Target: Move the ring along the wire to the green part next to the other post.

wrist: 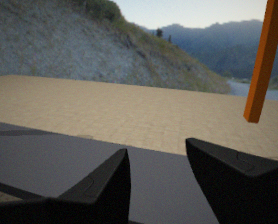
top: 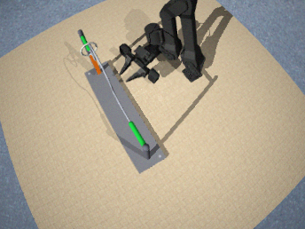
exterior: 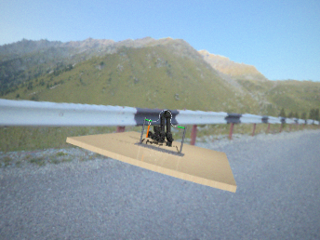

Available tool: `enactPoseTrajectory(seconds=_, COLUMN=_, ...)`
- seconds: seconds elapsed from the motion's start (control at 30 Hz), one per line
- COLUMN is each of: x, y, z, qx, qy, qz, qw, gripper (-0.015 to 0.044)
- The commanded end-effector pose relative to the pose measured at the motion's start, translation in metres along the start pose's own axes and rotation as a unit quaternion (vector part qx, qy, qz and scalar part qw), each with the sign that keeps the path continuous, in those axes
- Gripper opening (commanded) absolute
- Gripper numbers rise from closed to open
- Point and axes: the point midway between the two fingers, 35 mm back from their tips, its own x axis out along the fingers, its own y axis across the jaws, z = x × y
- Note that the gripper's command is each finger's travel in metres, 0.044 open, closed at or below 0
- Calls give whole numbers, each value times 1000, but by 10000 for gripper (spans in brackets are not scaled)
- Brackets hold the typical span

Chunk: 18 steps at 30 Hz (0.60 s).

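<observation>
The ring (top: 81,51) hangs around the wire at the green part (top: 82,38) by the far-left post (top: 80,32) in the top view. Its orange handle (top: 95,65) (exterior: 148,131) (wrist: 262,65) hangs down from it. In the wrist view the handle is at the upper right, beyond and above the right finger. My gripper (top: 123,77) (wrist: 157,151) is partly open with nothing between its fingers. It is on the arm's side of the wire, apart from the handle. The thin grey wire (top: 113,91) runs to the other green part (top: 137,133) beside the near post (top: 147,153).
A grey base plate (top: 108,113) (wrist: 150,172) lies under the wire and carries both posts. The black arm (top: 189,33) (exterior: 166,125) stands to the right of the plate in the top view. Shadows of the wire, posts and arm lie on the tan table top (top: 213,139).
</observation>
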Motion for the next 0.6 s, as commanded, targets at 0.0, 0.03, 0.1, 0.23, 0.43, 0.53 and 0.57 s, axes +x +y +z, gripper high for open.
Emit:
enactPoseTrajectory(seconds=0.0, x=-22, y=-17, z=-13, qx=44, qy=21, qz=-63, qw=997, gripper=160)
enactPoseTrajectory(seconds=0.03, x=-27, y=-22, z=-16, qx=53, qy=24, qz=-78, qw=995, gripper=160)
enactPoseTrajectory(seconds=0.1, x=-38, y=-29, z=-21, qx=70, qy=31, qz=-107, qw=991, gripper=160)
enactPoseTrajectory(seconds=0.23, x=-46, y=-38, z=-26, qx=82, qy=34, qz=-129, qw=988, gripper=160)
enactPoseTrajectory(seconds=0.43, x=-46, y=-39, z=-26, qx=83, qy=34, qz=-130, qw=988, gripper=160)
enactPoseTrajectory(seconds=0.53, x=-40, y=-44, z=-21, qx=86, qy=34, qz=-130, qw=987, gripper=160)
enactPoseTrajectory(seconds=0.57, x=-37, y=-46, z=-19, qx=88, qy=34, qz=-130, qw=987, gripper=160)
